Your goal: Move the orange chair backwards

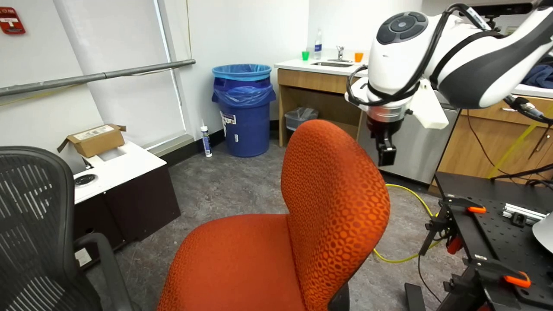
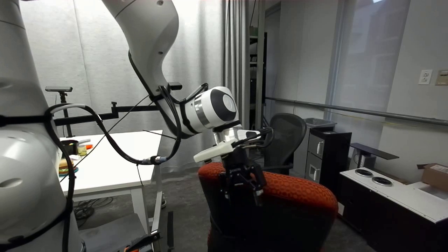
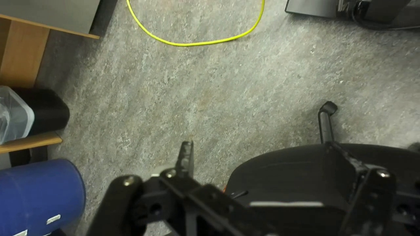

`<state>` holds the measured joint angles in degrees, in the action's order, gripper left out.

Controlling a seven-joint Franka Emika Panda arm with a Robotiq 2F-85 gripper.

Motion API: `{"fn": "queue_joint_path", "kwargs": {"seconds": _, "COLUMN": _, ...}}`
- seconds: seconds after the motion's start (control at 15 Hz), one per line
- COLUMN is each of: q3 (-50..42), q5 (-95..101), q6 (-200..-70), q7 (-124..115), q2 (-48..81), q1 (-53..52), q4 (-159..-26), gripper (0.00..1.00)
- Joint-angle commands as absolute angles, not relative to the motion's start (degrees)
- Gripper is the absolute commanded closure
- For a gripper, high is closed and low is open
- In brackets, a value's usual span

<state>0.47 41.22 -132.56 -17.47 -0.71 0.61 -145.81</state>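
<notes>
The orange chair (image 1: 335, 194) stands in the foreground of an exterior view, seat to the left and backrest to the right. In an exterior view its backrest (image 2: 301, 190) shows from behind, with an orange top edge and a dark rear shell. My gripper (image 1: 386, 156) hangs pointing down on the rear side of the backrest, near its top. In an exterior view the gripper's fingers (image 2: 242, 196) are apart with nothing between them. The wrist view shows the chair's black back shell (image 3: 288, 177) below the spread fingers (image 3: 275, 160). I cannot tell whether the gripper touches the backrest.
A black mesh chair (image 1: 34, 216) stands beside the orange chair's seat. A white-topped unit (image 1: 125, 168), a blue bin (image 1: 246, 116) and a sink counter (image 1: 298, 65) line the walls. A black work table (image 1: 505, 242) is behind the backrest. A yellow cable (image 3: 197, 43) lies on the floor.
</notes>
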Motion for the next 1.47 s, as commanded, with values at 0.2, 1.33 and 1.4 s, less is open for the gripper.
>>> {"fn": "queue_joint_path", "kwargs": {"seconds": 0.2, "q3": 3.7, "q5": 37.0, "q6": -131.8, "q7": -18.2, "q2": -3.9, "q1": -2.5, "q4": -151.6, "gripper": 0.0}}
{"fn": "queue_joint_path", "kwargs": {"seconds": 1.33, "q3": 5.2, "q5": 23.4, "q6": -137.1, "q7": -13.2, "q2": -1.3, "q1": -4.1, "q4": -148.6, "gripper": 0.0}}
{"fn": "queue_joint_path", "kwargs": {"seconds": 1.4, "q3": 5.2, "q5": 22.8, "q6": -137.5, "q7": -12.8, "q2": -1.1, "q1": -4.2, "q4": -148.2, "gripper": 0.0}}
